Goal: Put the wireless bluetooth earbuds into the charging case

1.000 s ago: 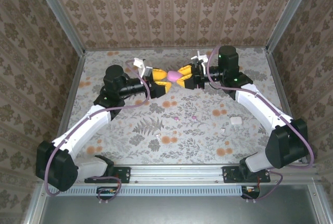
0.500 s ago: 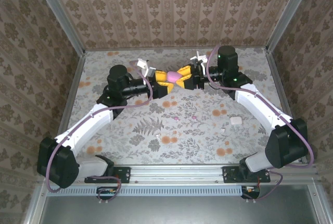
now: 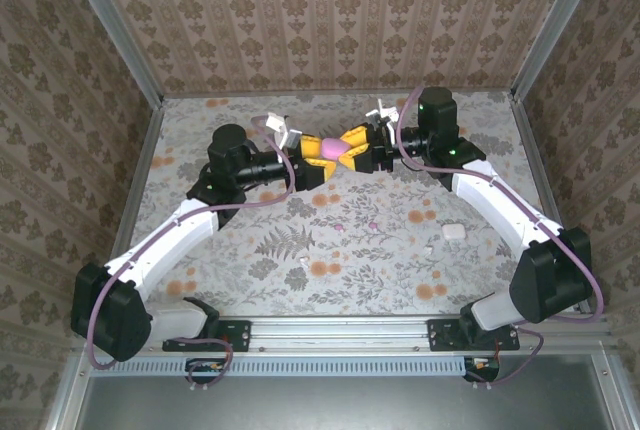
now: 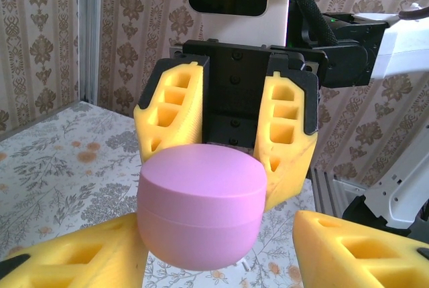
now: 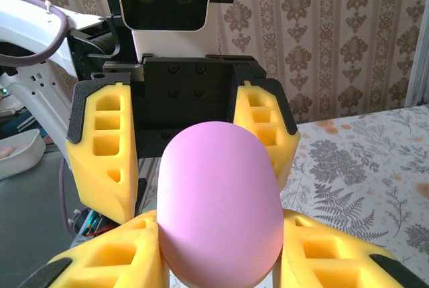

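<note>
The charging case, a small white pebble, lies on the floral tabletop at the right. One white earbud speck sits just left of it and another lies near the middle front. At the back, both grippers meet in the air around a pink rounded box with a lid seam. My right gripper is shut on the pink box from both sides. My left gripper is open around it: one finger touches it, while the other finger stands apart.
Two tiny pink bits lie mid-table. Patterned walls close in the table at the back and both sides, with metal posts at the corners. The arm bases stand along the front rail.
My left arm has swung slightly right and its wrist has turned, bringing its fingers closer around the pink box. The right arm and the box have stayed put.
</note>
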Robot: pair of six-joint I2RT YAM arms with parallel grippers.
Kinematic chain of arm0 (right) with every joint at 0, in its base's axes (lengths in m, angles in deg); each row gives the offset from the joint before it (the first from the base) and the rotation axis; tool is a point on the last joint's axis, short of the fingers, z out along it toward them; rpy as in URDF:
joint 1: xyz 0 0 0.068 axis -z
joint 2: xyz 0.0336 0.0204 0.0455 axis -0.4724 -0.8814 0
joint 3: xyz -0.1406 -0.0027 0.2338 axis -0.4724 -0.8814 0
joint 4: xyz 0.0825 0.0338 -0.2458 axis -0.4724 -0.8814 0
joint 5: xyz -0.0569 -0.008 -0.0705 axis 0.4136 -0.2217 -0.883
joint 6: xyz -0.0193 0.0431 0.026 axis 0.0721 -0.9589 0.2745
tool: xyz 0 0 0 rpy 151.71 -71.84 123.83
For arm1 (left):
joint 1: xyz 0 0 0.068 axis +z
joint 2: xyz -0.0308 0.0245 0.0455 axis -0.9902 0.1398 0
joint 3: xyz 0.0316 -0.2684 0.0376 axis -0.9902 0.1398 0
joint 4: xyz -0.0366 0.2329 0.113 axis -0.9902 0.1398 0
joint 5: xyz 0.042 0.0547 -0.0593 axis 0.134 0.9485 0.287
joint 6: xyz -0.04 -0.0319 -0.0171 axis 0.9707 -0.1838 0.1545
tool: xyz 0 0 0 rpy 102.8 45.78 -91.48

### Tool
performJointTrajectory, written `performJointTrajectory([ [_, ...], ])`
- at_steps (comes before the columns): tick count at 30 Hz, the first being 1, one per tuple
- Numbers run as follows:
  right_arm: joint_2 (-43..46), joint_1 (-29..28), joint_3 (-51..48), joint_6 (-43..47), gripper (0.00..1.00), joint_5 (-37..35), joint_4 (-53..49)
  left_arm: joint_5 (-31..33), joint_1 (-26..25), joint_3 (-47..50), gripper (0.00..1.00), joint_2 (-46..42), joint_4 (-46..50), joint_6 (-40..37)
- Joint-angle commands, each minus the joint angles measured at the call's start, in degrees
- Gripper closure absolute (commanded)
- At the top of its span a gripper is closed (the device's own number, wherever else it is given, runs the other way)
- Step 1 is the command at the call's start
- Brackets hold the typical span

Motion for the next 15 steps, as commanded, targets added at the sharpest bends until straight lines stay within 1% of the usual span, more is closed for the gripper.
performJointTrajectory([
  [1, 0.32, -0.39, 1.34, 1.25, 0.63, 1.28, -0.74, -0.92, -0.60, -2.19, 0.42, 0.19, -0.68, -0.87],
  [9, 0.17, -0.44, 1.51, 1.95, 0.63, 1.42, -1.26, -0.68, -0.75, -2.43, 0.41, 0.37, -0.30, -1.05],
  [15, 0.13, -0.42, 1.90, 2.28, 0.63, 1.80, -2.31, -0.42, -0.77, -2.43, 0.39, 0.37, 0.12, -1.62],
])
